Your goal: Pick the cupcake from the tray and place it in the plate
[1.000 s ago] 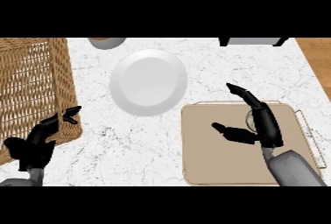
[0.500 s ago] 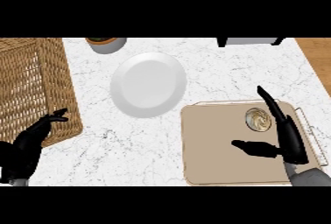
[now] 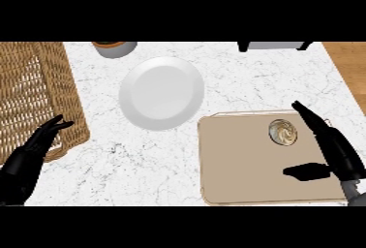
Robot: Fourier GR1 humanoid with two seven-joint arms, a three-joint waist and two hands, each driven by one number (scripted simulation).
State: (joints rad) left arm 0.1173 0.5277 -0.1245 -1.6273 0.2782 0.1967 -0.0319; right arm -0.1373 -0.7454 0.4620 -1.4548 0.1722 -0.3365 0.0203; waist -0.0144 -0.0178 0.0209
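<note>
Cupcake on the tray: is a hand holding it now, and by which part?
Nothing is held. The cupcake sits free on the tray; the right hand is open beside it, fingers straight. The left hand is open too.

Counter (image 3: pixel 250 82): white marble look, thin grey veining, smooth, low sheen. Basket (image 3: pixel 28 92): woven tan wicker, rough and ribbed. Plate (image 3: pixel 161 92): plain white, smooth, ceramic-like, soft gloss. Tray (image 3: pixel 243 164): beige, matt, smooth, maybe plastic, can't confirm. Cupcake (image 3: pixel 283 132): pale swirled topping, ridged, slight shine. Left hand (image 3: pixel 25 162) and right hand (image 3: pixel 343 157): black, matt, hard-shell look. Strip (image 3: pixel 350 63) past the counter's right edge: warm wood grain. Small pot (image 3: pixel 114 48) at top: smooth grey wall
</note>
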